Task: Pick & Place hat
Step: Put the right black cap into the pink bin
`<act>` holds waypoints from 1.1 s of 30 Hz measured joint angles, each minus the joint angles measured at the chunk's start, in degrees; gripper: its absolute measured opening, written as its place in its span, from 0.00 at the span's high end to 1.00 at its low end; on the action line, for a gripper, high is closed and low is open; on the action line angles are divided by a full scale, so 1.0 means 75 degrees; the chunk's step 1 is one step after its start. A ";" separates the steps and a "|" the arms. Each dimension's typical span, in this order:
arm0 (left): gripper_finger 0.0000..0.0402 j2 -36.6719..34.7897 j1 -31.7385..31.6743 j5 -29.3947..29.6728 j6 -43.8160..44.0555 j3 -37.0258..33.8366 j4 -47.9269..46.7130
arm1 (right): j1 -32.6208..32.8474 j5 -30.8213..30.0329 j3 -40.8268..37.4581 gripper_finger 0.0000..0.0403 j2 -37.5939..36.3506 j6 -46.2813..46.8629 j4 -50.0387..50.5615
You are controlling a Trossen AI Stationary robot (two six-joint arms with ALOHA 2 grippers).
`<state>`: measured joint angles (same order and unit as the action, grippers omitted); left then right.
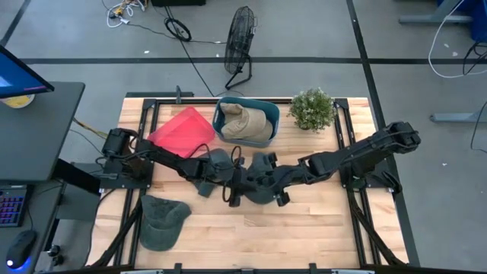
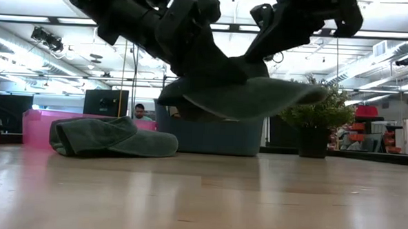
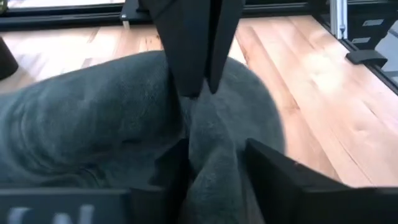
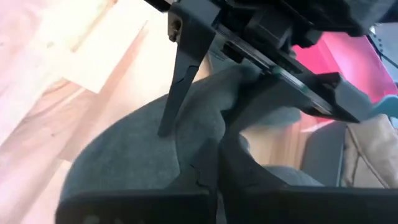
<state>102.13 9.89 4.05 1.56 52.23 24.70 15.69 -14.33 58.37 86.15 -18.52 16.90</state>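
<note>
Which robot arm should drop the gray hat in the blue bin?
Probably the left. The left gripper is still closing while the right gripper pinches the gray hat, lifted off the table. The blue bin sits just behind them; the left seems slightly closer.

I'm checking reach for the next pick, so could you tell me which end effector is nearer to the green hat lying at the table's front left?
The left end effector is nearer, just right of the green hat. The right end effector sits farther right, mid-table.
</note>
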 joint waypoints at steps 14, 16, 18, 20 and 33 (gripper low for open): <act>0.93 -0.0137 -0.0090 0.0847 0.0792 0.0000 -0.0484 | -0.0156 -0.0049 0.0006 0.65 0.0000 0.0408 0.0087; 0.94 -0.0415 -0.0090 0.1460 0.0908 0.0000 -0.0957 | -0.0120 -0.0045 0.0006 0.60 0.0000 0.0566 0.0224; 0.96 -0.0795 -0.0090 0.1994 0.0948 0.0000 -0.1534 | -0.0086 -0.0040 0.0006 0.58 0.0000 0.0818 0.0474; 0.96 -0.1274 -0.0090 0.2434 0.1170 -0.0003 -0.2203 | -0.0063 -0.0037 0.0006 0.56 0.0000 0.1113 0.0691; 0.96 -0.4399 0.0306 0.5469 0.4735 0.0000 -0.7626 | 0.0019 -0.0028 0.0006 0.59 0.0000 0.2002 0.0981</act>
<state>69.13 12.19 45.06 37.07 52.23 -32.49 15.84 -14.55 58.41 86.15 -3.51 24.26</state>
